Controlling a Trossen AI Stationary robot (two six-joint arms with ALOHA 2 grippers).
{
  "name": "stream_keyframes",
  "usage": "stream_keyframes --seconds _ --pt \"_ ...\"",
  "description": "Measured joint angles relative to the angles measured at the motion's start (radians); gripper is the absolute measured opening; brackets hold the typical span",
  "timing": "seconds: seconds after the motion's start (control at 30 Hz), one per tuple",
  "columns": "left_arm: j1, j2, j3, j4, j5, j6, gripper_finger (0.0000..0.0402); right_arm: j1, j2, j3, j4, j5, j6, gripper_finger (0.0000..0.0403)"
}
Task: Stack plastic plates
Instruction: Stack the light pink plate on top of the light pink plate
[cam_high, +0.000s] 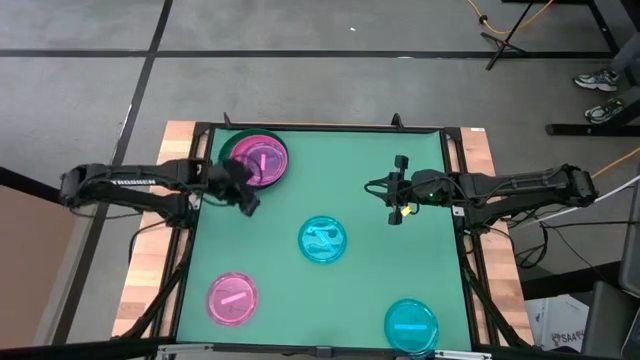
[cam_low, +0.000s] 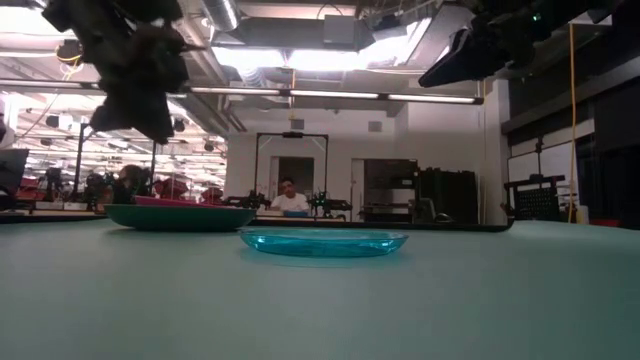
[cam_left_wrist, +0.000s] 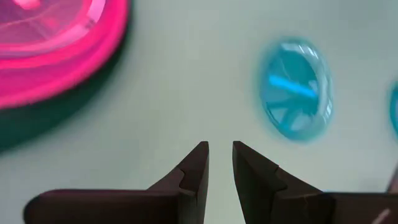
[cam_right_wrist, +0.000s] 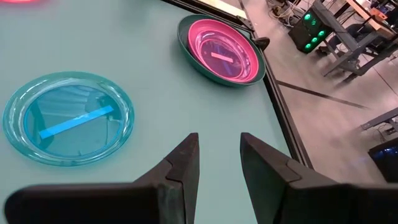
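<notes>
Looking down from above, the stack (cam_high: 256, 160) of plates sits in the far left corner of the green table (cam_high: 420, 280), with the dark green plate at the bottom and pink ones on top, so it looks like the big plate is the base because the small ones fit inside it. The left gripper (cam_high: 245, 203) hangs just beside the stack, on its near side, holding nothing. A cyan plate (cam_high: 324, 239) lies alone, near the stack and toward the table's middle. A pink plate (cam_high: 232, 298) and a second cyan plate (cam_high: 411, 324) lie well apart from the stack, near the front edge, not yet stacked. The right gripper (cam_high: 398, 190) waits far from the stack on the right side. From table height, the stack (cam_low: 180, 214) rests flat, and the cyan plate (cam_low: 323, 241) lies in front of it. Through the left wrist camera, the fingers (cam_left_wrist: 193, 169) stand a little apart with bare table between them, the stack (cam_left_wrist: 56, 59) to one side and the cyan plate (cam_left_wrist: 295, 90) ahead, maybe the next one to fetch. Through the right wrist camera, the fingers (cam_right_wrist: 183, 163) are also a little apart and empty, with the cyan plate (cam_right_wrist: 68, 118) close by and the stack (cam_right_wrist: 222, 51) farther off.
</notes>
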Motion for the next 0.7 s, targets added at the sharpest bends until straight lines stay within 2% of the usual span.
stream_keyframes --seconds 0.43,0.7 --pt "-0.537 0.025 0.0 0.011 -0.213 -0.24 0.0066 0.0 0.0 0.0 0.0 0.0 0.0 0.0111" --pt "-0.747 0.152 0.0 0.09 -0.239 -0.318 0.0066 0.0 0.0 0.0 0.0 0.0 0.0 0.0111"
